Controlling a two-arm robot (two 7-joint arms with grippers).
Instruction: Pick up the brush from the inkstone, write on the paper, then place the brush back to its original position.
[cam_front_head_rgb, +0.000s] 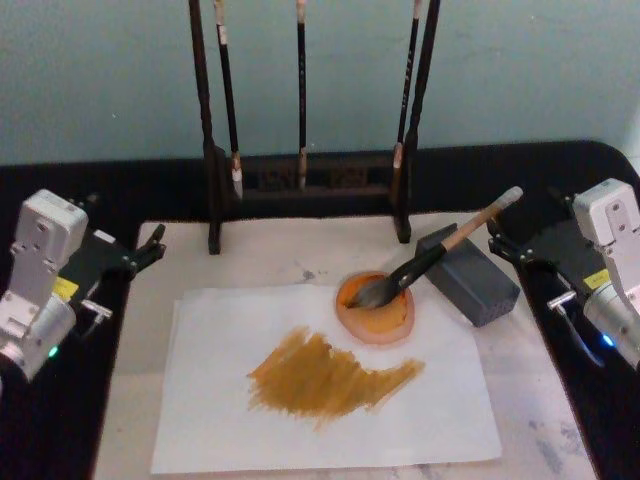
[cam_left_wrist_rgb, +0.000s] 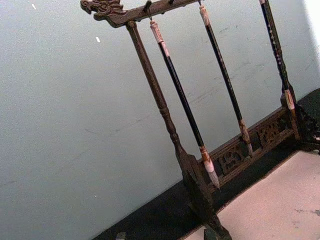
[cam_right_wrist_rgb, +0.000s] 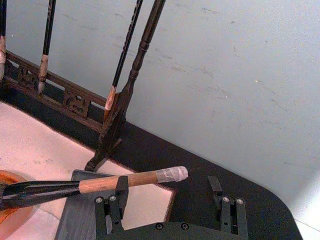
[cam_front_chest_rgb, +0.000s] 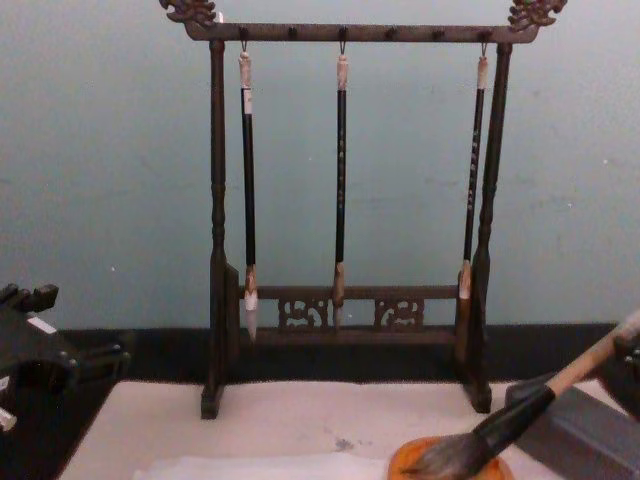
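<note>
The left claw and right claw sit low at either side, angled inward, fingers spread apart.

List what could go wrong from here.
1. The right gripper stands open right at the taped end of the brush; the handle merely leans on the grey block, so a nudge might roll it off onto the paper.
2. The bristles lie in the orange dish at the paper's far edge; a dragged brush may shift the dish and smear the ochre stroke.
The left gripper is parked at left.
</note>
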